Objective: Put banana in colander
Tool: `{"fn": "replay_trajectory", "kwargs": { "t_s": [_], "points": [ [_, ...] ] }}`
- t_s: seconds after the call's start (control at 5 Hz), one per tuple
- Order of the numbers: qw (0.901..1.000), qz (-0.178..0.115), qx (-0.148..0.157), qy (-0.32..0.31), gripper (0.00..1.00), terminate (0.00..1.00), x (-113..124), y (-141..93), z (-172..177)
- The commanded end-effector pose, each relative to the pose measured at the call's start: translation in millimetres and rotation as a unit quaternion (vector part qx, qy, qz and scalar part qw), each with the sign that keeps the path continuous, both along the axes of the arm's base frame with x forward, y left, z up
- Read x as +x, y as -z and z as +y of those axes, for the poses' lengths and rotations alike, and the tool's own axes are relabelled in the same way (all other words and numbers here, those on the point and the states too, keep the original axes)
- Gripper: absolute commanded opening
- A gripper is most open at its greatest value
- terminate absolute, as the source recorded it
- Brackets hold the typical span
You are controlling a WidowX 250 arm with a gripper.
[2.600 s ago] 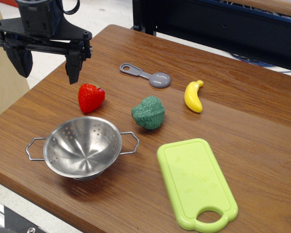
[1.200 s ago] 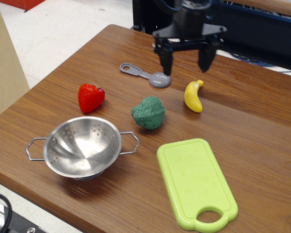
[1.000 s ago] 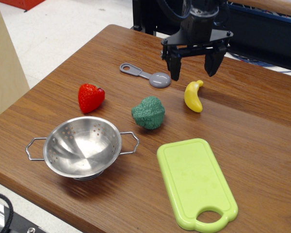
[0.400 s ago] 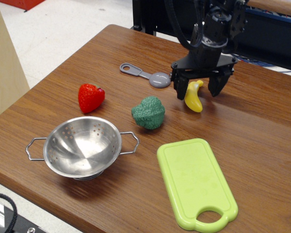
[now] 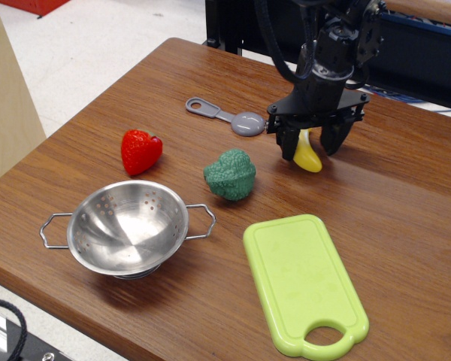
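The banana (image 5: pixel 308 156) lies on the wooden table (image 5: pixel 406 203), straddled by the gripper (image 5: pixel 309 146), whose jaws stand either side of it (whether they press it cannot be told). The colander (image 5: pixel 128 227) sits empty well apart, left of the broccoli (image 5: pixel 231 174), near the strawberry (image 5: pixel 140 150).

Colander (image 5: pixel 128 228) shiny perforated steel; banana (image 5: pixel 308 156) glossy plastic; table (image 5: pixel 406 226) smooth wood.
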State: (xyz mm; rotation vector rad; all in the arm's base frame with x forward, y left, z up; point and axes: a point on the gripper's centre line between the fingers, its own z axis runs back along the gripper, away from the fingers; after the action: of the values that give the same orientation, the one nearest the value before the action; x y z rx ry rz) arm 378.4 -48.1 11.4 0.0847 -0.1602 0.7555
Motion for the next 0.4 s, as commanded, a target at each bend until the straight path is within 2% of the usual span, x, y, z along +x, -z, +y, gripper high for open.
{"fn": "replay_trajectory", "kwargs": {
  "t_s": [0.0,0.2],
  "points": [
    [0.9997,-0.024,0.005,0.008,0.00,0.00,-1,-25,8],
    [0.9995,-0.027,-0.017,0.000,0.00,0.00,-13,-52,16]
  ]
}}
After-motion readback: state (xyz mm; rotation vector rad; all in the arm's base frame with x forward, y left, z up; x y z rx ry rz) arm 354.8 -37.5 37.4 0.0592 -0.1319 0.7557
